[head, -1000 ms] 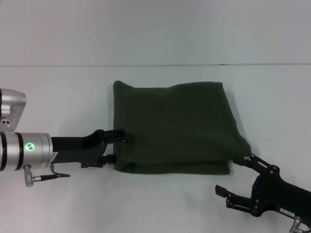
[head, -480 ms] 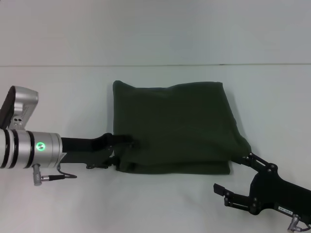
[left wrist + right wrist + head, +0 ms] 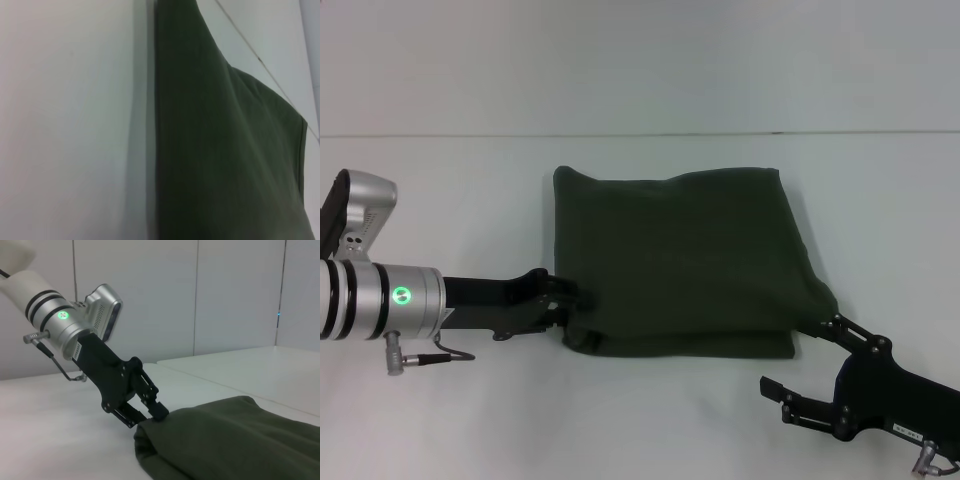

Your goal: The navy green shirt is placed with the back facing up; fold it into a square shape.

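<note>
The navy green shirt (image 3: 680, 260) lies flat in the middle of the table, folded into a rough square with layered edges along its near side. My left gripper (image 3: 570, 303) is at the shirt's near left edge, fingers still open but closing on the fabric. The right wrist view shows that same left gripper (image 3: 150, 416) still open at the corner of the shirt (image 3: 235, 440). My right gripper (image 3: 800, 353) stands open by the near right corner, its upper fingertip just touching the hem and nothing held. In the left wrist view the shirt (image 3: 225, 150) fills one side.
The white table (image 3: 440, 200) stretches around the shirt on all sides. A seam runs as a thin line behind the shirt, with more white tabletop beyond.
My left gripper slid right onto the shirt's edge, its fingers began to close on the fabric, and it drew slightly back. The right gripper stayed where it was.
</note>
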### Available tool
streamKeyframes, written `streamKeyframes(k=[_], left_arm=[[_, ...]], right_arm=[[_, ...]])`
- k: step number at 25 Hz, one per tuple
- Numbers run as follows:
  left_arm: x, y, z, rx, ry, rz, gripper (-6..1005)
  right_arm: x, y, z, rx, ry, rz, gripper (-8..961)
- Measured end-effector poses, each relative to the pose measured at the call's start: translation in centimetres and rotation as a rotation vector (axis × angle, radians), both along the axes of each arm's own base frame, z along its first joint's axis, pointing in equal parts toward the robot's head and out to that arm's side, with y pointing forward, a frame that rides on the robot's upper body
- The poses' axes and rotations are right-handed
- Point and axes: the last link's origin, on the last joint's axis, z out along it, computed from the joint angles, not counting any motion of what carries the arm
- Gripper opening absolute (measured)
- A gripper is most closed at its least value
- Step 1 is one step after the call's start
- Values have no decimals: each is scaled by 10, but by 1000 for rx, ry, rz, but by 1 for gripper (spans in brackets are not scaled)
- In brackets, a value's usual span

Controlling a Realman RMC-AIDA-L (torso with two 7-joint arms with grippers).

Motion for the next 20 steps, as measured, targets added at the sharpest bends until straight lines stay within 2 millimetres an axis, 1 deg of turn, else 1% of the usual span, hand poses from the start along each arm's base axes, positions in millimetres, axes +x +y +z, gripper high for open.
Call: streamKeyframes(k=[3,4,11,17,20], left_arm=[[1,0,-1,-2,2,-4,540],[1,0,-1,-1,3,-6,277],[-1,-2,-2,8,3,-21,33],[-3,-3,0,28,-10,-35,24],[-7,-5,3,37,-9,-26,19]], right_arm=[[0,0,0,1,2,1,942],[-1,1,0,0,2,2,942],[-1,1,1,0,5,5,942],[-4,5,2,4,8,11,942],[-4,6,2,6,7,12,941]])
